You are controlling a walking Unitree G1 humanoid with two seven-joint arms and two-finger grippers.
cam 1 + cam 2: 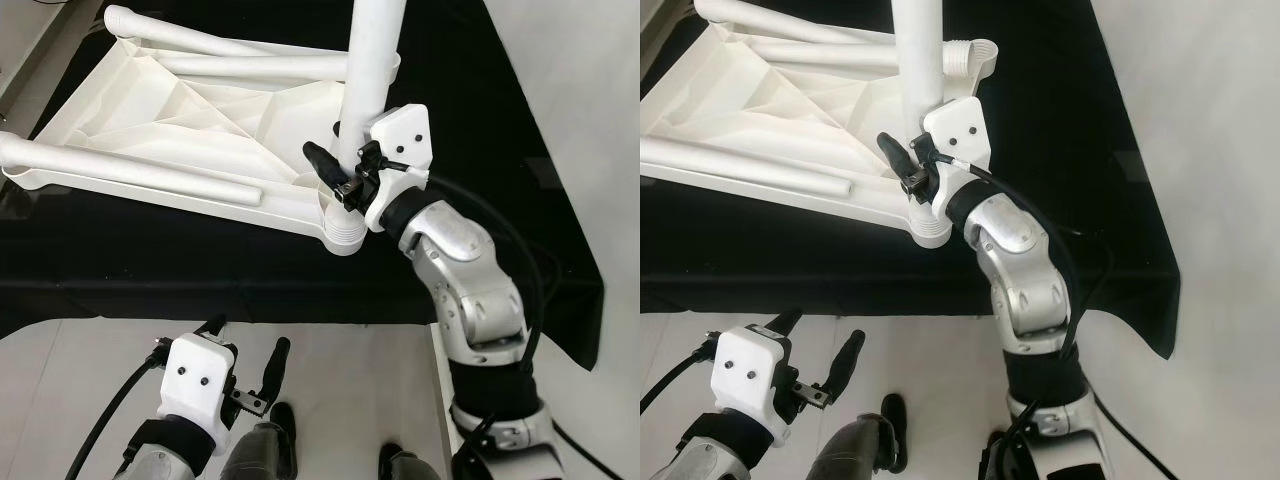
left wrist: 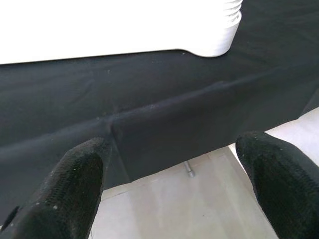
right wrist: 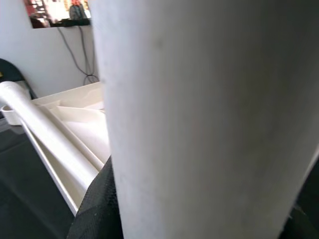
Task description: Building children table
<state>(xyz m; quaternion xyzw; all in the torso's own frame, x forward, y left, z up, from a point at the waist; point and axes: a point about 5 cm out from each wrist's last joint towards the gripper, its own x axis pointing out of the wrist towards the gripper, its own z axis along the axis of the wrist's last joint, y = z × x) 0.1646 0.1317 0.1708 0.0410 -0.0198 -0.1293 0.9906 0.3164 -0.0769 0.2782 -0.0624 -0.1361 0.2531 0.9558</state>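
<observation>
We see white tabletop (image 1: 170, 130) upside down on black-draped bench (image 1: 500, 120), near front edge. Right hand (image 1: 340, 172) pinching upright white leg (image 1: 372, 70) above threaded socket (image 1: 343, 232) at tabletop's near right corner. Left hand (image 1: 247, 352) hanging below bench's front edge, fingers (image 2: 75, 184) spread, holding nothing.

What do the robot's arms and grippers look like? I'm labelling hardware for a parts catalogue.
Both arms are jointed silver metal with black bands and black cables. The right gripper and left gripper each have a white angular housing with two dark screw holes, and two long black textured fingers.
</observation>
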